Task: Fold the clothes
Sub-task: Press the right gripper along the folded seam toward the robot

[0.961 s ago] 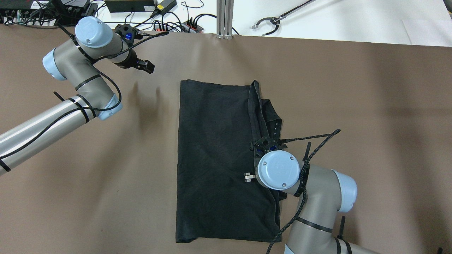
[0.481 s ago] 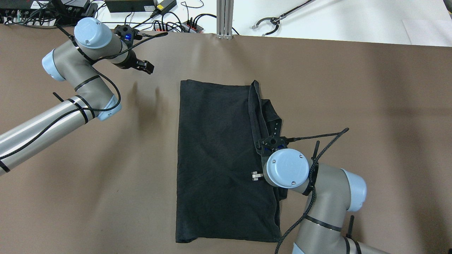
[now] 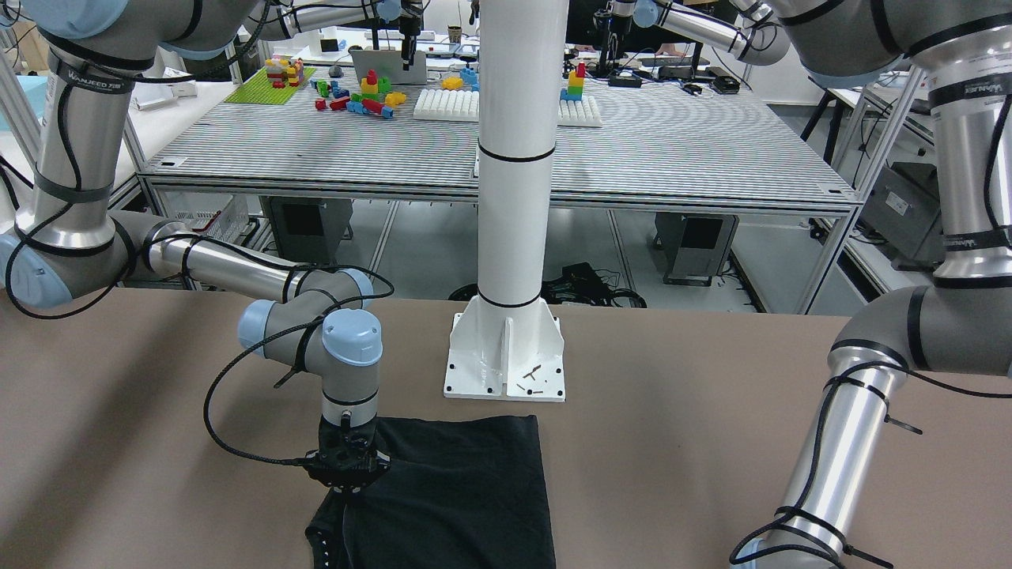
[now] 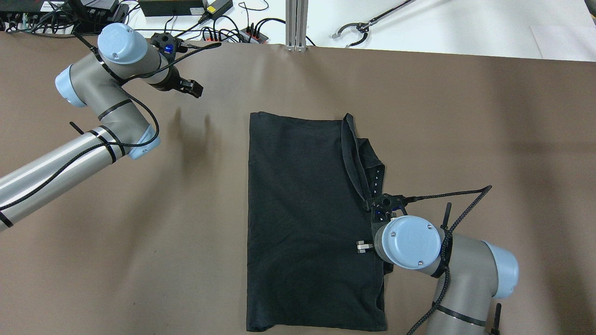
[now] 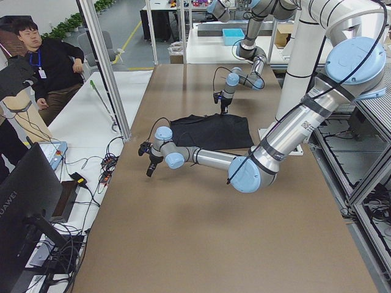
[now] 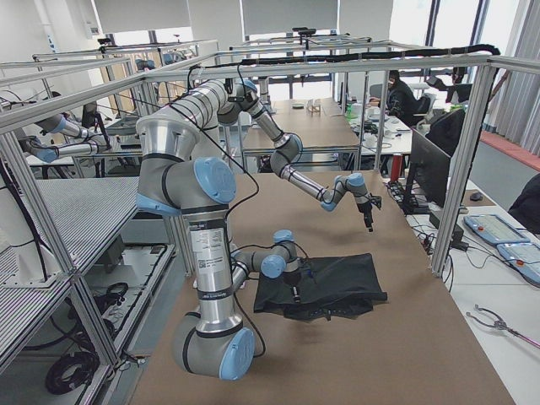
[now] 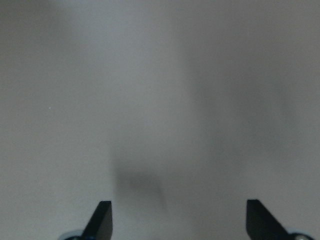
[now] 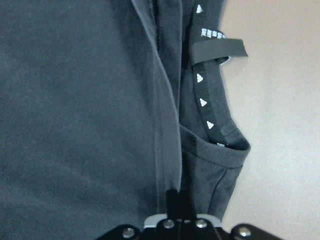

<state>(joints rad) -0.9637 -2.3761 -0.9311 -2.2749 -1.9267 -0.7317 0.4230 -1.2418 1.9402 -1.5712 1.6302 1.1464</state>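
The clothes are one black piece point(image 4: 302, 209) lying flat on the brown table, long side running away from me, also seen in the front view point(image 3: 466, 490). Along its right side a hemmed fold stands up, and a neck band with small white marks point(image 8: 202, 102) shows beside it. My right gripper point(image 8: 177, 200) is shut on that folded right edge; from overhead its wrist point(image 4: 409, 242) hides the fingers. My left gripper point(image 4: 191, 88) hangs open over bare table at the far left, well away from the cloth, with both fingertips point(image 7: 102, 217) showing apart.
The white pillar's base point(image 3: 506, 356) is bolted to the table just behind the cloth's near edge. Cables and power strips point(image 4: 209, 28) and an aluminium post point(image 4: 296, 23) line the far edge. A person point(image 5: 43, 61) sits beyond the table's left end.
My right gripper has moved right and a little toward me, dragging the whole black cloth to the right with it. The left arm has barely moved.
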